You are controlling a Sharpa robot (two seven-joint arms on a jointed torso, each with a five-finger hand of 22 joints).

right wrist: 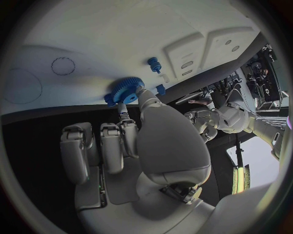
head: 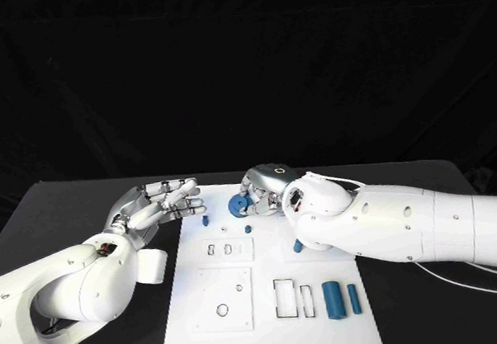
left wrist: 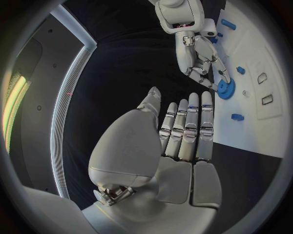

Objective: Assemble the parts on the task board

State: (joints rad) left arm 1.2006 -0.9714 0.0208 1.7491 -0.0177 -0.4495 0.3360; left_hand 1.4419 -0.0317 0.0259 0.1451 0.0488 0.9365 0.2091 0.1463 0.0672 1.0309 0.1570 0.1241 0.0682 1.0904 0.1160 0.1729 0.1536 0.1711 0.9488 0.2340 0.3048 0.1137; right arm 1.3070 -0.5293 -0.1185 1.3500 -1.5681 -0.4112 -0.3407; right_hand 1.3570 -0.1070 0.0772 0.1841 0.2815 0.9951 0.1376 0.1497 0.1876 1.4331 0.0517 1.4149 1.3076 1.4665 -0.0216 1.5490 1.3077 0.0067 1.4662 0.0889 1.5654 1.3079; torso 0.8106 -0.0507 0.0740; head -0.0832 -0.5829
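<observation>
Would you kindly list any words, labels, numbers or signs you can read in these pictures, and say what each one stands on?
None can be read.
The task board bears only outlines of slots and holes, no lettering.
The blue gear held by the right hand carries no marking that can be made out.
The left hand, open beside the board, shows no legible label.
The loose blue cylinder is plain.
</observation>
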